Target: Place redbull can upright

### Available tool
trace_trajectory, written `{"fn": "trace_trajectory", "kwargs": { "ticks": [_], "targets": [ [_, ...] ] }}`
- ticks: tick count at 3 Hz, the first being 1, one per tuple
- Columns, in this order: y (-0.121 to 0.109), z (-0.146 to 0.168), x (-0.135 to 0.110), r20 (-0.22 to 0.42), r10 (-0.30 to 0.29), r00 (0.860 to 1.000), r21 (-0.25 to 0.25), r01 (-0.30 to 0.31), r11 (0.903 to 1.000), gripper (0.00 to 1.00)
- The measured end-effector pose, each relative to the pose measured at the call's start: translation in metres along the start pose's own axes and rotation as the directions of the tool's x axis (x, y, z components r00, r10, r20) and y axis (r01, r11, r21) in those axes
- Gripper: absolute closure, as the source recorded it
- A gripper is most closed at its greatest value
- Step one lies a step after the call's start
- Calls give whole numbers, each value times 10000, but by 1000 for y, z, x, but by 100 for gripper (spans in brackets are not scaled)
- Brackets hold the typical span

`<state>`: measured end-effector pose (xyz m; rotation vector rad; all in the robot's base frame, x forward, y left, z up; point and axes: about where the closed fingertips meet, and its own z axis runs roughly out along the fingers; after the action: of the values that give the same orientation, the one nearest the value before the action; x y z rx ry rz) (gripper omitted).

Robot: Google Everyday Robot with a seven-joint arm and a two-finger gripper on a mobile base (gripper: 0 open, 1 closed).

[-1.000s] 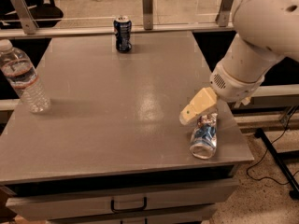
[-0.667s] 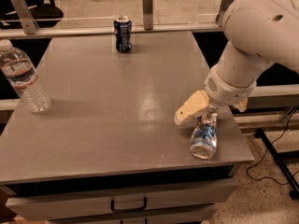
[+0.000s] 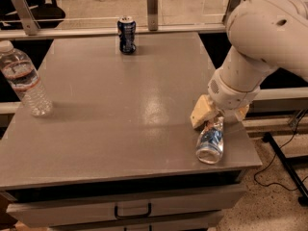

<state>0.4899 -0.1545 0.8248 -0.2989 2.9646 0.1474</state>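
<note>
A: Whereabouts of the tan two-finger pincer (image 3: 219, 120)?

B: Low over a near corner of the flat grey table (image 3: 120, 129), at the end of the bulky white arm (image 3: 260, 42). Partly masked by the round wrist housing.

A: Wide, narrow, or clamped on something?

B: About half open and closing, not yet clamped on anything.

A: And the slim shiny silver-and-blue redbull can (image 3: 210, 143)?

B: Lying on its side just in front of the pincer, silver end toward the camera. Far end lost behind the pincer. Not upright.

A: Anything else?

B: Upright dark navy-blue can (image 3: 126, 34), well apart from the pincer, by the far edge. Clear plastic water bottle (image 3: 24, 81), farthest from the pincer, across the table, its cap nearly cut off at the side. Grey drawer (image 3: 132, 210) below, cropped by the bottom edge.
</note>
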Motion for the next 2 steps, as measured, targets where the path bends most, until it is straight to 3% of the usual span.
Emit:
{"fn": "trace_trajectory", "kwargs": {
  "ticks": [2],
  "targets": [
    [3,-28,-20,973,-93,9952,-457,138,9989,88]
  ]
}}
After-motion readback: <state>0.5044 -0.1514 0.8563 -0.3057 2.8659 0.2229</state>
